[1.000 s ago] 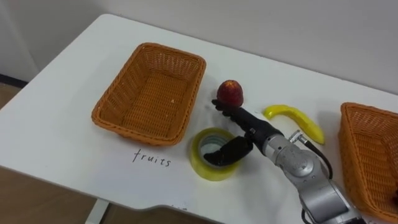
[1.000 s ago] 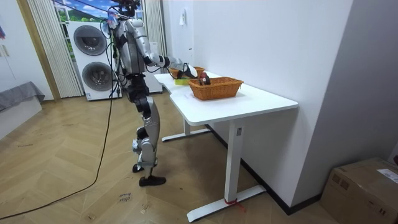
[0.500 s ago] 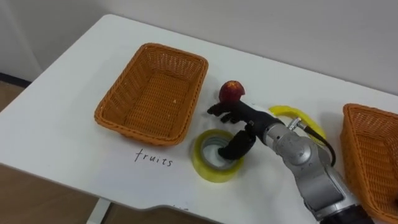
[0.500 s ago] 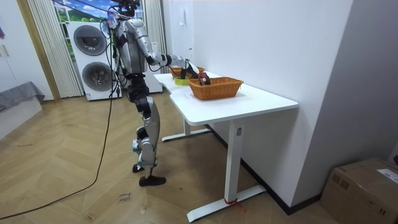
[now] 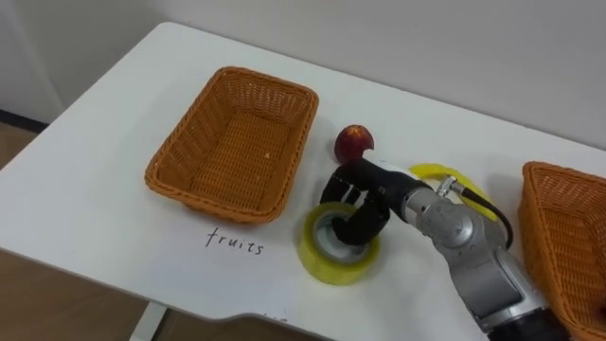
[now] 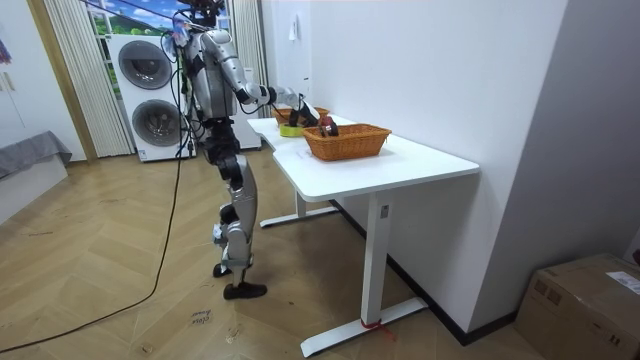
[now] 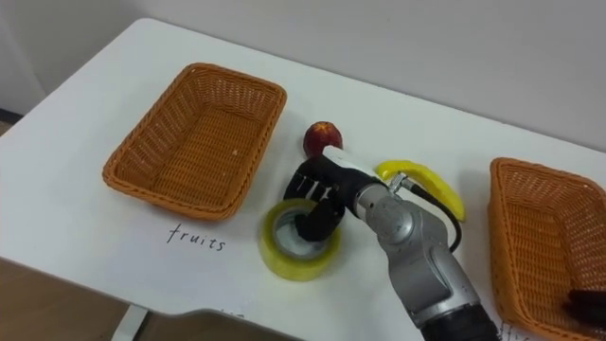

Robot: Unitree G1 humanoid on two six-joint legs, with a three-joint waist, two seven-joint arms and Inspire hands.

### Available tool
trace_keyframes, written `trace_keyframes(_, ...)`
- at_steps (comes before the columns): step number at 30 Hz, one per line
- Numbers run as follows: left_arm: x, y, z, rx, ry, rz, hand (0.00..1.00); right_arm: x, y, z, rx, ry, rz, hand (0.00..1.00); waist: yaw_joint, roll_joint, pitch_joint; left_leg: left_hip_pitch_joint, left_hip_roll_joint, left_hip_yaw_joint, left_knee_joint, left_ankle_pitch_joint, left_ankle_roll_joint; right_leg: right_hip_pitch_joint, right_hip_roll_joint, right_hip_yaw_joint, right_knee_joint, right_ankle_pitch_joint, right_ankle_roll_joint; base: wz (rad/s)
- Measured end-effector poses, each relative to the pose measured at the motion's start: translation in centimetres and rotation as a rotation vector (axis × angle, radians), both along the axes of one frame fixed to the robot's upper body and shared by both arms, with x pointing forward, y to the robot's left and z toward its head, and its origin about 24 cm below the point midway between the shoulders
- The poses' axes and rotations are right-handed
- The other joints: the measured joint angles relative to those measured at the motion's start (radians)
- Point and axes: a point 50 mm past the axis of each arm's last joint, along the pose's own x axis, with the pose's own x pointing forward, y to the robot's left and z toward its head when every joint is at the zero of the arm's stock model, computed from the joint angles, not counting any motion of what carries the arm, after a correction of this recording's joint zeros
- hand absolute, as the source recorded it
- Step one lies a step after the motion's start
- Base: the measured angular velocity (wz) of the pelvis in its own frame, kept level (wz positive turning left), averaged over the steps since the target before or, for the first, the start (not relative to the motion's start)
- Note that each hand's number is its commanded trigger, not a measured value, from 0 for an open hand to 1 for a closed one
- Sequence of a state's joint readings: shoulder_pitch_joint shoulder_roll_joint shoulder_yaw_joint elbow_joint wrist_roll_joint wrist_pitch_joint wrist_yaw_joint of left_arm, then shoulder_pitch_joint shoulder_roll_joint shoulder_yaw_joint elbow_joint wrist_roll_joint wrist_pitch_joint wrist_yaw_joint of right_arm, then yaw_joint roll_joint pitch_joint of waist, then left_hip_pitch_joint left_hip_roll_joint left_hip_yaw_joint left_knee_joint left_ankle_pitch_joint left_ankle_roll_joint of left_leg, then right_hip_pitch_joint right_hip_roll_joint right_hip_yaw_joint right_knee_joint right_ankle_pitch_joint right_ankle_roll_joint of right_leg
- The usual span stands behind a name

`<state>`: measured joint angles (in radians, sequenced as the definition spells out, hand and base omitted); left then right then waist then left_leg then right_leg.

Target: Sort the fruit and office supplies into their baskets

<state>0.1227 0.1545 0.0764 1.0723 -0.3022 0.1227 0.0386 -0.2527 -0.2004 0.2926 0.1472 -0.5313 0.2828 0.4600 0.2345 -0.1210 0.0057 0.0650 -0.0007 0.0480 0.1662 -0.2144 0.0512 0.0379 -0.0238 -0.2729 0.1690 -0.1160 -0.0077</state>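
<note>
Left eye view, hand: your dark right hand (image 5: 358, 194) curls down into the core of the wide, glossy yellow tape roll (image 5: 327, 267), its fingers hooked over the far wall. It has hold of the roll, which rests on the smooth white table (image 5: 114, 114)
Left eye view, grip: pinch the wall firmly between fingers and thumb before you lift. The roll looks like slick, rigid plastic, and I judge a loose hook would let it swing or slip
Left eye view, route: the roll is an office supply, so take it to your right, to the orange wicker basket at the table's right edge (image 5: 542, 223). Rise clear of the curved yellow banana (image 5: 431, 170) lying under your forearm
Left eye view, fruit: the small round red apple (image 5: 353, 142) sits just behind your hand, so don't nudge it. The rectangular woven fruit basket (image 5: 189, 180) stands empty, with a handwritten label (image 5: 232, 242) in front of it
Right eye view, textures: both baskets show a tight, ribbed weave with raised rims. Lower the roll in rather than dropping it against the rim
Right eye view, right basket: there is a dark object (image 7: 587, 303) in its near corner — too cut off to name
Room view, stance: you stand at the table's far end, before the stacked white washing machines (image 6: 150, 95), with your right arm out over the top. The fingers are too small to read there
</note>
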Motion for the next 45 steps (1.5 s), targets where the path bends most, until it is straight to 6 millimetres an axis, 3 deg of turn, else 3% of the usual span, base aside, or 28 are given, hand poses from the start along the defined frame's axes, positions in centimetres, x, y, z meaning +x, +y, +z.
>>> trace_keyframes(8, 0.0, 0.2, 0.1, 0.005, -0.001, -0.002, 0.0, 0.0, -0.1, 0.0, -0.016, 0.0, 0.001, 1.0, 0.013, -0.011, 0.0022, 0.0, -0.001, 0.0, 0.002, 0.0, 0.0, 0.001, -0.001, -0.001, 0.0, 0.0, 0.0, 0.0)
trace_keyframes(25, 0.2, 0.0, 0.1, 0.027, -0.007, 0.004, 0.0, 0.0, -0.1, 0.2, -0.01, -0.011, -0.001, 1.0, 0.006, -0.005, 0.0059, -0.002, -0.003, -0.001, 0.002, 0.001, 0.002, 0.0, -0.005, -0.001, 0.0, 0.0, 0.0, 0.0)
trace_keyframes(34, -0.1, 0.1, 0.2, 0.032, -0.027, 0.011, 0.0, -0.8, -1.6, 0.8, 0.078, -0.036, -0.064, 1.0, -0.021, -0.003, 0.0064, -0.002, -0.007, -0.002, 0.002, 0.004, 0.007, -0.004, -0.006, 0.018, 0.0, 0.0, 0.001, 0.0)
trace_keyframes(45, -1.8, 0.5, 0.1, 0.042, -0.011, 0.053, 0.0, -0.4, -2.8, 4.3, 0.142, -0.247, -0.14, 1.0, -0.076, 0.004, -0.0002, 0.008, -0.008, 0.009, 0.0, 0.005, 0.008, 0.004, -0.008, 0.027, 0.0, 0.001, 0.002, -0.02)
